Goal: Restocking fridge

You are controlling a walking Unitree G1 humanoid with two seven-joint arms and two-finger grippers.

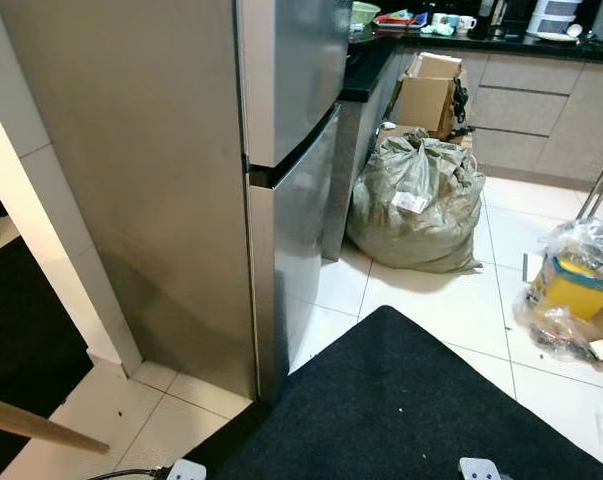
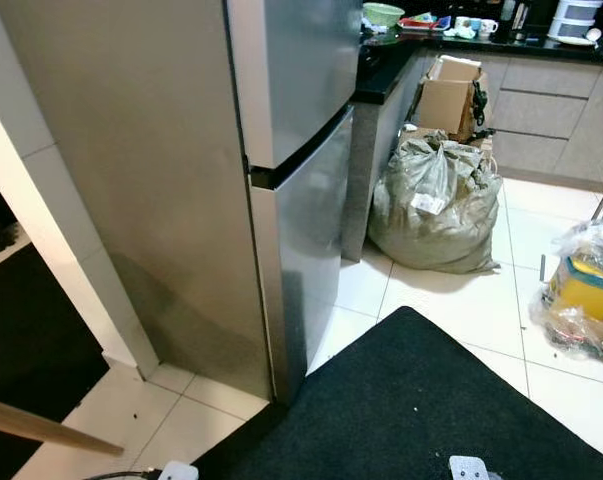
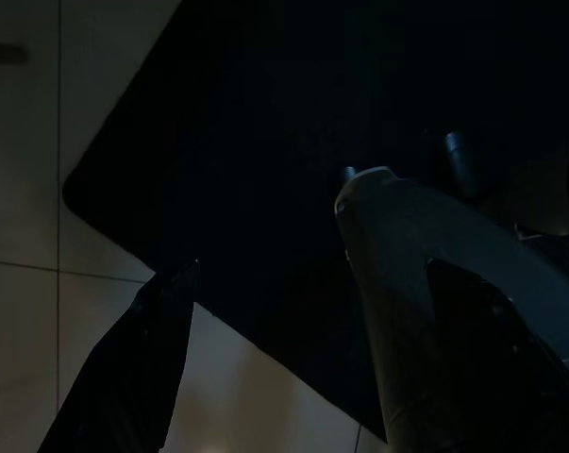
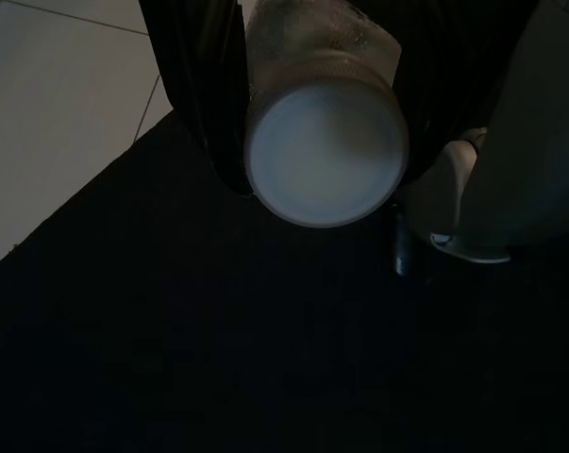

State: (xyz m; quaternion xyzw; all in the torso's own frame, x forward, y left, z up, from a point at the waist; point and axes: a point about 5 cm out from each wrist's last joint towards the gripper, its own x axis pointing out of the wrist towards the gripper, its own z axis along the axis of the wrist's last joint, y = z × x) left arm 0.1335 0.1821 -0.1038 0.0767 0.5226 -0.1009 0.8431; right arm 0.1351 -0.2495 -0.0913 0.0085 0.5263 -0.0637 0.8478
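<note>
A tall stainless-steel fridge [image 1: 181, 180] stands just ahead on my left, with its upper door [image 1: 296, 70] and lower door [image 1: 303, 240] both closed. In the right wrist view, my right gripper [image 4: 324, 184] is shut on a jar with a round white lid [image 4: 325, 151], held above the black mat. A black finger [image 4: 197, 85] presses against the jar's side. In the dim left wrist view, my left gripper [image 3: 276, 226] hangs open with nothing between its fingers [image 3: 124, 368], over the mat's corner and pale tiles.
I stand on a black mat [image 1: 401, 410] on white tiles. A grey sack [image 1: 416, 205] and a cardboard box [image 1: 426, 95] sit by the counter [image 1: 501, 42] beyond the fridge. A plastic bag with a yellow container [image 1: 576, 285] lies right. A wooden stick [image 1: 31, 425] crosses the lower left.
</note>
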